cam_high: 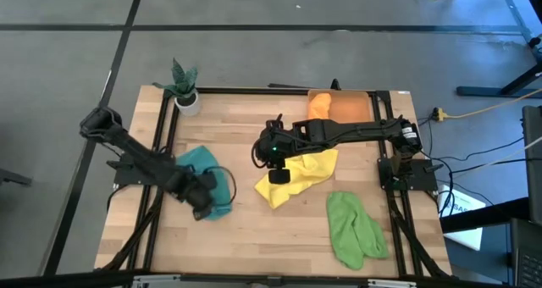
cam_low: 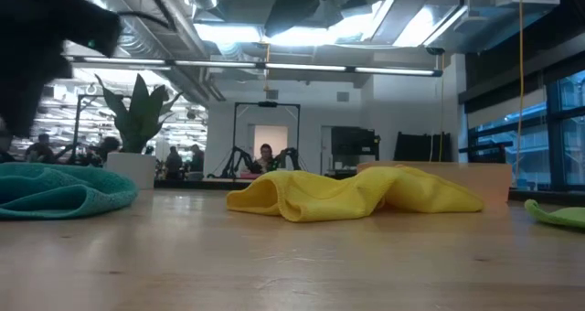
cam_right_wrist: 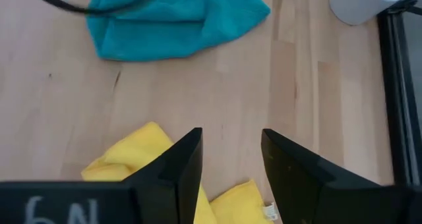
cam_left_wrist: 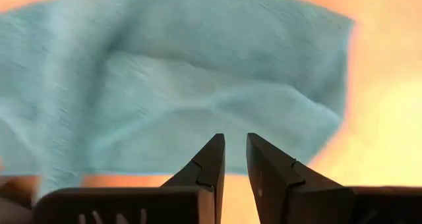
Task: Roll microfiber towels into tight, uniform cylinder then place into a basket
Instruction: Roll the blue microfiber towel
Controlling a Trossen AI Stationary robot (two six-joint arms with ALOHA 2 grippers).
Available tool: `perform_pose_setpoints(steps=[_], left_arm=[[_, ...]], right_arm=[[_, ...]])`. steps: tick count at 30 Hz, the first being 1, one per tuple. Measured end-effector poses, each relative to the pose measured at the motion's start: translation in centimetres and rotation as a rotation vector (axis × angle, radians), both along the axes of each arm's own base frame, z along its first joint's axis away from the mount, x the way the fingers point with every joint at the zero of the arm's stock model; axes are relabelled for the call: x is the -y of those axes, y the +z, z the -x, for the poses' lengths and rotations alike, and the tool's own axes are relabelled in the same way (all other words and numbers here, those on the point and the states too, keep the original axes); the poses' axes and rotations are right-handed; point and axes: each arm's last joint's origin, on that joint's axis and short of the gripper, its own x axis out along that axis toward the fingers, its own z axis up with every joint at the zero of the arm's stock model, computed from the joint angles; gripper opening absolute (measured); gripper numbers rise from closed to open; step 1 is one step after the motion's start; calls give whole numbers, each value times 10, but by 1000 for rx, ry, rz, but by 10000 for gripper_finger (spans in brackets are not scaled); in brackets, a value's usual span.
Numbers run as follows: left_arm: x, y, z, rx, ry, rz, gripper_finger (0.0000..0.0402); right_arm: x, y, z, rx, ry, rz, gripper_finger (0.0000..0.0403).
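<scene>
teal towel, yellow towel, light green towel, orange towel. basket translucent orange. table pale wood, black frame. pot white, plant green. arms dark.

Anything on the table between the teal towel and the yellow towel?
No. In the high view only bare wood lies between the teal towel and the yellow towel; the right wrist view shows the same empty strip of table.

A potted plant on the wooden table's corner.
</scene>
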Motion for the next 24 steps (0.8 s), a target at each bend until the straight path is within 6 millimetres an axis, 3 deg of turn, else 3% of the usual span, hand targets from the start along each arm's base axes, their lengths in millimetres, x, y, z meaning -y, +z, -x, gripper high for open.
perform_pose_setpoints(steps=[12,17,24], left_arm=[[60,2,32,288,-309,-119,55],[77,-21,32,386,-474,-107,55],[84,-46,30,326,-625,-211,55]], right_arm=[[-3,0,-1,10,29,-80,157],[-3,0,-1,11,13,-92,157],[-3,1,-2,22,12,-93,157]])
